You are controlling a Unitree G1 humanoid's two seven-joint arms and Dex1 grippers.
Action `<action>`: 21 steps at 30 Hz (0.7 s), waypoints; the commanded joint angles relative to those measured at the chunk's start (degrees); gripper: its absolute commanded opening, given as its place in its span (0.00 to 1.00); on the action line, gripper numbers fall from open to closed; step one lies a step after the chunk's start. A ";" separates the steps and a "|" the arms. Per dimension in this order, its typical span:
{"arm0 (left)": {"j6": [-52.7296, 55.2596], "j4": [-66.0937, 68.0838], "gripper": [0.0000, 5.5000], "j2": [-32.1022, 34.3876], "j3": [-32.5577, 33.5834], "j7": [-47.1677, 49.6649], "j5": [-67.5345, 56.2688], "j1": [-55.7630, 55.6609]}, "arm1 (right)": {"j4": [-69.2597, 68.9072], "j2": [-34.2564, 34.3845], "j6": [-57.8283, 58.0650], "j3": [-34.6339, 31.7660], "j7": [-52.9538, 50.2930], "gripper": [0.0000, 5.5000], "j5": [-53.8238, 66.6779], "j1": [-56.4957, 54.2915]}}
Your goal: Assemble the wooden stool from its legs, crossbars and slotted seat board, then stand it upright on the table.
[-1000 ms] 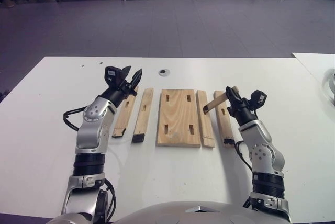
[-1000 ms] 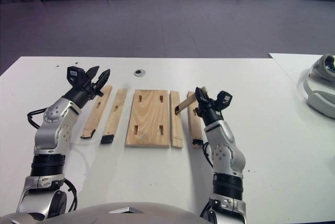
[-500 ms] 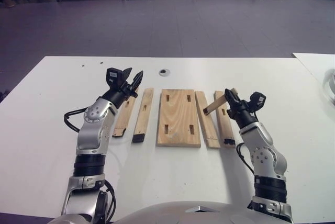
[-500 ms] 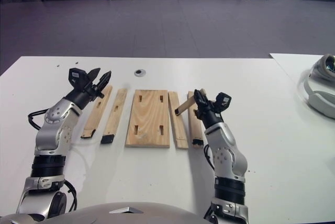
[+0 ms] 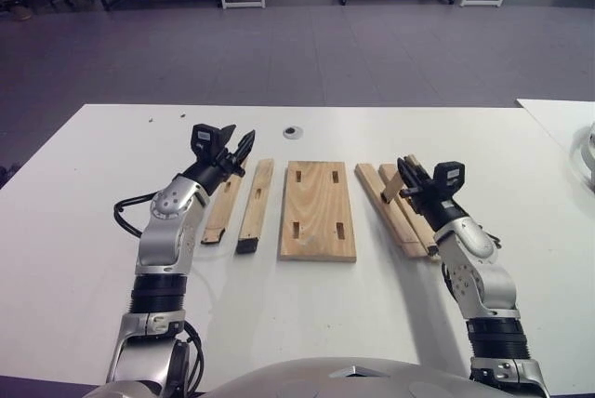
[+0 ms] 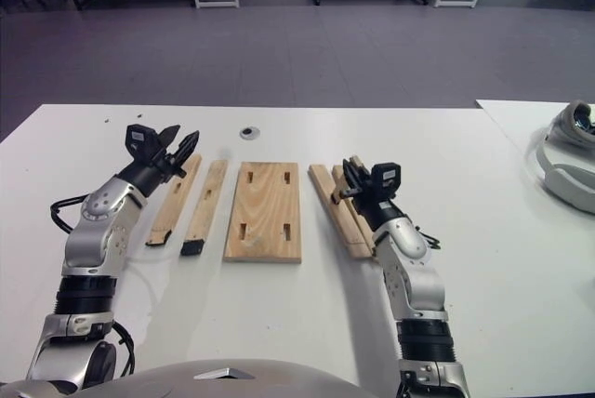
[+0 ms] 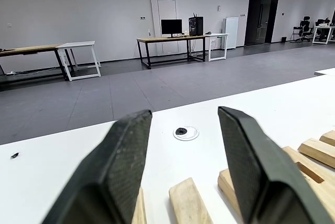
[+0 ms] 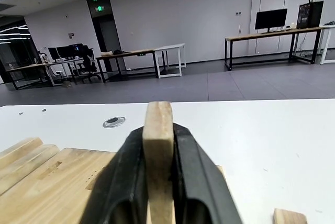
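White table (image 5: 84,231), parts laid flat in a row across mid-frame, all loose.

At centre: slotted seat board (image 5: 317,210), lying flat, long edges running up-frame. Four slots visible, two near the upper end and two near the lower.

Left of board: two long wooden pcs, approx. parallel to it and apart from each other.
- The left inner pc (image 5: 256,203) lies just beside the board, w/ a dark cap at its lower end.
- The left outer pc (image 5: 221,210) lies further left, its upper end just below the left gripper in the frame.

Upper left of centre: left gripper (image 5: 238,138), by the upper end of the left outer pc, jaws spread. Left wrist view confirms this: its fingers (image 7: 118,171) stand wide apart, w/ tabletop and wood ends seen betw. them.

Right of board: right inner pc (image 5: 389,212) and right outer pc (image 5: 420,229), side by side and touching. They are skewed, so upper ends lean toward the board and lower ends away. There is a gap betw. them and the board.

Right of centre: right gripper (image 5: 407,175), over the upper part of the skewed pair, clamped on a short wooden bar (image 8: 158,135). In the right wrist view the bar is pinched betw. both fingers (image 8: 128,177), its end protruding past the tips. Whether the bar touches the pcs below: cannot tell.

Misc.: round grommet (image 5: 294,129) in the tabletop above the board; black cable (image 5: 123,212) by the left arm.
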 commanded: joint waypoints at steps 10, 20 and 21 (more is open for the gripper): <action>-0.25 -0.25 0.42 -0.16 -1.35 0.74 2.04 0.46 | 1.45 -2.75 8.42 5.04 -2.33 0.07 -7.83 -0.77; -0.55 -0.70 0.42 -0.74 -1.26 1.44 2.13 1.73 | -6.44 -5.73 24.71 5.25 -1.30 0.38 -8.66 0.23; -0.54 -0.72 0.42 -0.72 -1.23 1.47 2.09 1.82 | -7.58 -5.96 27.19 5.41 -1.08 0.42 -8.46 0.21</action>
